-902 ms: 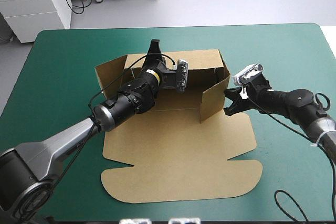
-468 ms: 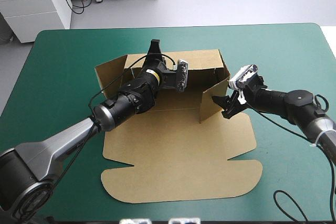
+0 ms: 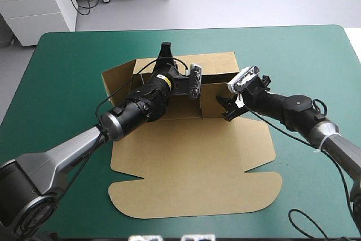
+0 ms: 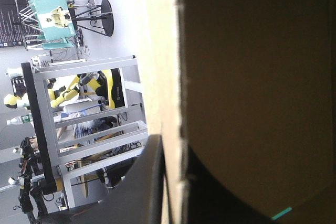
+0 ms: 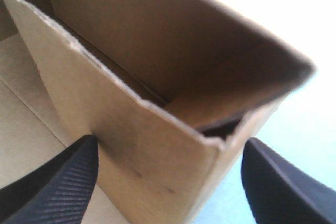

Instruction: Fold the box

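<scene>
1. Folding in the flap at the near end of the box's right side wall [image 3: 210, 103] looks like the step in hand. The right gripper [image 3: 227, 107] has its black fingers spread wide around that wall's near corner and grips nothing.
2. Doing it well, I judge, means pressing one finger flat on the flap's outer face, close by the crease. That way the board hinges on its score instead of buckling. The push should be slow and end when the flap stands square to the side wall.
3. The left gripper [image 3: 165, 48] is clamped on the far wall's top edge, with the board pinched between its fingers. Its job is to anchor that wall upright without pulling.
4. The box sits mid-table on the teal-green cover [image 3: 67, 55]. Its walls stand at the far end and open upward, and the lid [image 3: 192, 190] lies flat, pointing at the near edge.
5. By my estimate the sheet's long axis runs far to near. The tray's own long side runs left to right, parallel with the far edge.
</scene>
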